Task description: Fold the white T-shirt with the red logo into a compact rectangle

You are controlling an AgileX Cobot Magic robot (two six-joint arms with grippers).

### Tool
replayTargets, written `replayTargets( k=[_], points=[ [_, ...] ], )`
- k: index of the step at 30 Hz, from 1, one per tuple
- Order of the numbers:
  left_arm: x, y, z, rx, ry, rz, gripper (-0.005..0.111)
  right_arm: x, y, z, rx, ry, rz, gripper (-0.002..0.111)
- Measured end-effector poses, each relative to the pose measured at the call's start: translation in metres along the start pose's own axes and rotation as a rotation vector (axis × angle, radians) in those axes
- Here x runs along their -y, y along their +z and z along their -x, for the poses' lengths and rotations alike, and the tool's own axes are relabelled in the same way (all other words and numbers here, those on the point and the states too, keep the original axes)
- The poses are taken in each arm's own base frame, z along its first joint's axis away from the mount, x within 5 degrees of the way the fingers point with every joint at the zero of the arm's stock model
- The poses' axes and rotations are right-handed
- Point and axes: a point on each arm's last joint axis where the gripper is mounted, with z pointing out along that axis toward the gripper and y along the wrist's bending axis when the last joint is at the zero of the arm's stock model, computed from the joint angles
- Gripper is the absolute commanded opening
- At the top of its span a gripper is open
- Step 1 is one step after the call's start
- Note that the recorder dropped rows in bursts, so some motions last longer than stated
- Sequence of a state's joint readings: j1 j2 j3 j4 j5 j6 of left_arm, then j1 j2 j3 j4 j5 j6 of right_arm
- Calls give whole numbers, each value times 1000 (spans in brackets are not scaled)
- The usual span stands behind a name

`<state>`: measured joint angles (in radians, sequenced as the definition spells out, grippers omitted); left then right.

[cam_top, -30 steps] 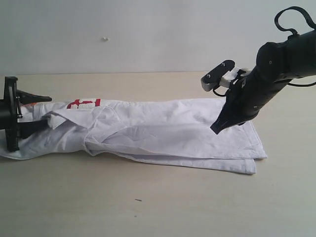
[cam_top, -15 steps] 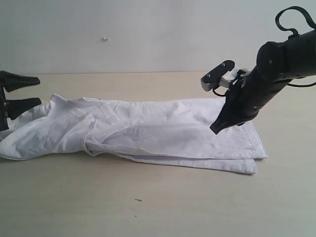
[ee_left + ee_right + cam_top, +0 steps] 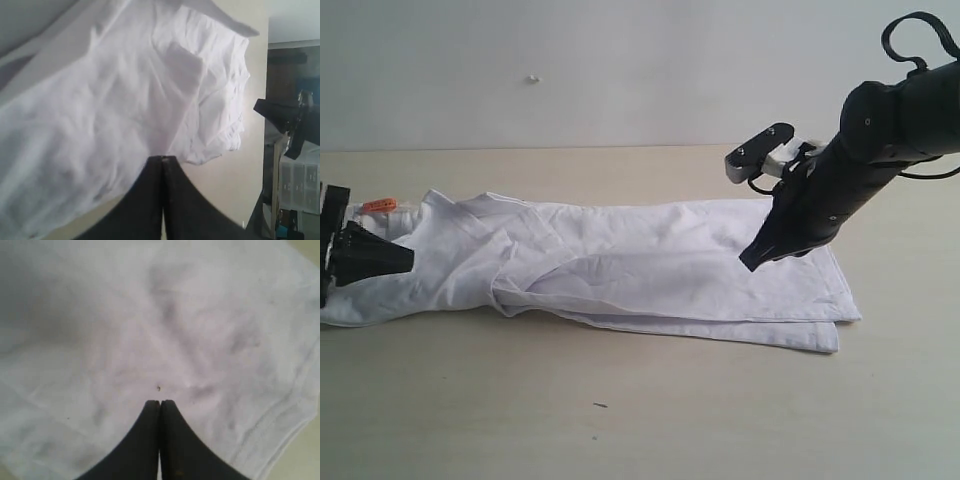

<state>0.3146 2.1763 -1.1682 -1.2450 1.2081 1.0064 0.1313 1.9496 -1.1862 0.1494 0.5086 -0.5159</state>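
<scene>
The white T-shirt [image 3: 650, 270] lies on the table as a long band folded lengthwise, its hem end toward the right. A small orange neck tag [image 3: 378, 205] shows at its left end. The red logo is hidden in the folds. My left gripper [image 3: 408, 258] is shut at the shirt's left end, low over the cloth, and nothing shows between its jaws [image 3: 162, 158]. My right gripper [image 3: 750, 263] is shut too, its tips pointing down just above the shirt's right part [image 3: 160, 401]. White cloth [image 3: 150, 315] fills the right wrist view.
The shirt rests on a tan table [image 3: 640, 420] with a pale wall [image 3: 620, 60] behind. A small dark speck [image 3: 600, 405] lies near the front. Beyond the table's end, the left wrist view shows plastic drawers [image 3: 300, 185].
The left gripper has moved a little at the shirt's left end. The raised flap with the logo dropped flat, the orange tag came into view, and the jaws shut. The right arm barely moved.
</scene>
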Motion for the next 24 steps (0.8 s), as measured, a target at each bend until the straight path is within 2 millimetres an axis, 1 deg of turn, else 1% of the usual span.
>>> replayTargets(
  k=[2, 6, 8, 11, 14, 17, 20, 22, 24],
  points=[
    [9, 12, 1, 2, 9, -26, 0, -1, 0, 0, 4, 2, 7, 0],
    [38, 49, 5, -10, 104, -85, 0, -1, 0, 1, 6, -5, 11, 0],
    [50, 65, 10, 0, 153, -65, 0, -1, 0, 0, 4, -8, 12, 0],
    [58, 83, 22, 78, 211, 68, 0, -2, 0, 0, -4, -8, 17, 0],
    [56, 96, 33, 191, 247, 257, 0, -2, 0, -1, -13, -8, 23, 0],
    [53, 103, 41, 298, 279, 430, 0, -3, 0, -2, -23, -8, 29, 0],
    [49, 97, 52, 404, 300, 567, 0, -3, 0, -4, -38, -9, 38, 0],
    [51, 92, 60, 452, 313, 604, 0, -4, 0, -5, -51, -9, 46, 0],
    [56, 86, 64, 479, 333, 614, 6, -5, 0, -5, -59, -9, 51, 0]
  ],
)
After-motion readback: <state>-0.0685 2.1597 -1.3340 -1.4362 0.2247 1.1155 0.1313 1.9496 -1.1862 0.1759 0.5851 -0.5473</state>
